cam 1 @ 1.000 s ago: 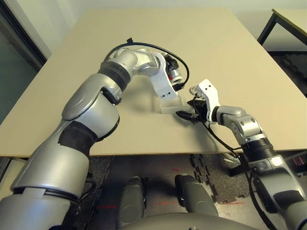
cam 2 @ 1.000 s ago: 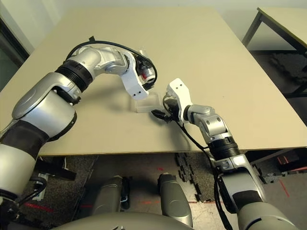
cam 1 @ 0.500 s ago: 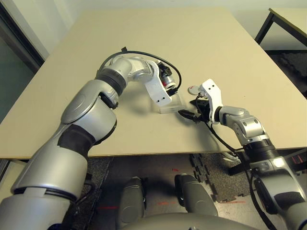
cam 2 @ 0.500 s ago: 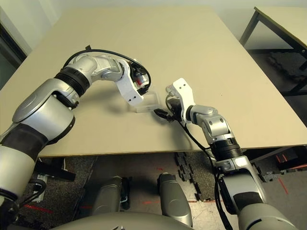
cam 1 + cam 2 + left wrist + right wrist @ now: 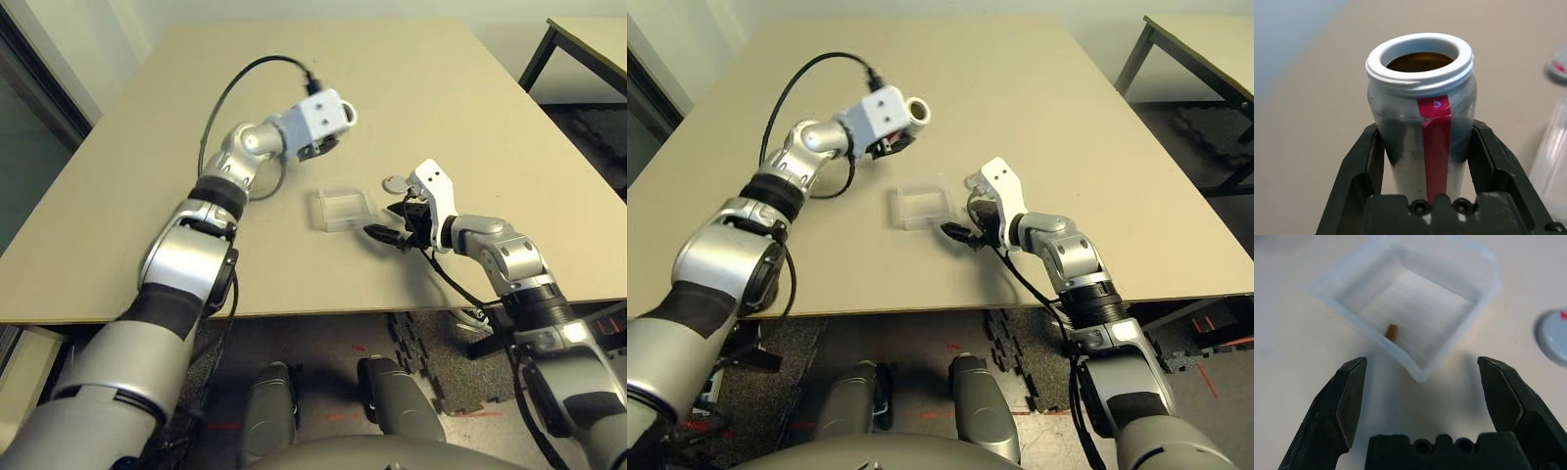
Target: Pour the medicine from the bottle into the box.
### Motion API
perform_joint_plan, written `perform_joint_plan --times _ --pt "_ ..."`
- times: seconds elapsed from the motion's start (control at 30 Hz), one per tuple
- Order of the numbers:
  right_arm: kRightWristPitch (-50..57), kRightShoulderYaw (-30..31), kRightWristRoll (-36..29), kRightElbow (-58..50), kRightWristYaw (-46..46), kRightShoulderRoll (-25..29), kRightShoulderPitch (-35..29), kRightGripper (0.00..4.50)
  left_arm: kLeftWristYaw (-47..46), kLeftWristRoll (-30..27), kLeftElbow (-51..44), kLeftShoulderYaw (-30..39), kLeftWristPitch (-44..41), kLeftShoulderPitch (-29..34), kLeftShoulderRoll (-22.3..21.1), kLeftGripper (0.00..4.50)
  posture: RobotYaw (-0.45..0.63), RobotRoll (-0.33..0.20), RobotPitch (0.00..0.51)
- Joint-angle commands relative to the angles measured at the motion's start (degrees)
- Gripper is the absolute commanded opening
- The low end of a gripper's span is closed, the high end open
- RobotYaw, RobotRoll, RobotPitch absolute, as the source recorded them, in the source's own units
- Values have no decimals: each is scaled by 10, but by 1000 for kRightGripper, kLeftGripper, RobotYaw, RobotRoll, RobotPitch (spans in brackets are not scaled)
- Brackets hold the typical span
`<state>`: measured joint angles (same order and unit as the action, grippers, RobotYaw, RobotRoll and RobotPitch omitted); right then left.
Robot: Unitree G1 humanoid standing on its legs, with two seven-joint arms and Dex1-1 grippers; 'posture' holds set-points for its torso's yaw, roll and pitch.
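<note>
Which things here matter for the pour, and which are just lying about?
In the job:
- bottle, uncapped, in the left gripper
- box on the table, a small brown piece inside

Lying about:
- cap beside the box
- second table, far right

**Hidden, cropped and unclear**

In the left wrist view the bottle's (image 5: 1422, 127) base sat behind the left tool's (image 5: 1427, 161) black body, and whatever lay deep inside it was too dark to make out. The box (image 5: 1552, 152) and the grey cap (image 5: 1558, 68) were both blurred and cut by that picture's edge. From the head views the small brown piece (image 5: 1391, 331) in the box was too small to see.
</note>
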<state>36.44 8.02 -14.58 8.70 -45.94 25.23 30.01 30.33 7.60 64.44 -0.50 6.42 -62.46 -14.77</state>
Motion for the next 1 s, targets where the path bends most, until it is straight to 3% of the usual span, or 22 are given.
perform_joint_plan --times 0.03,0.3,0.47,1.0 --pt "24 -17 -25 -40 -23 21 -11 4500 -61 -53 -40 53 -39 40 4 2667 -100 0 100" --pt "43 -29 -42 -53 -29 38 -13 4500 -152 -107 -102 106 -76 121 34 2667 -100 0 105" --pt "57 -40 -57 -60 -28 40 -9 4500 -169 -106 -108 101 -70 146 40 2667 -107 0 104" --pt "47 -85 -77 -40 21 16 9 4500 -165 -81 -68 63 -29 154 26 2666 -120 0 99"
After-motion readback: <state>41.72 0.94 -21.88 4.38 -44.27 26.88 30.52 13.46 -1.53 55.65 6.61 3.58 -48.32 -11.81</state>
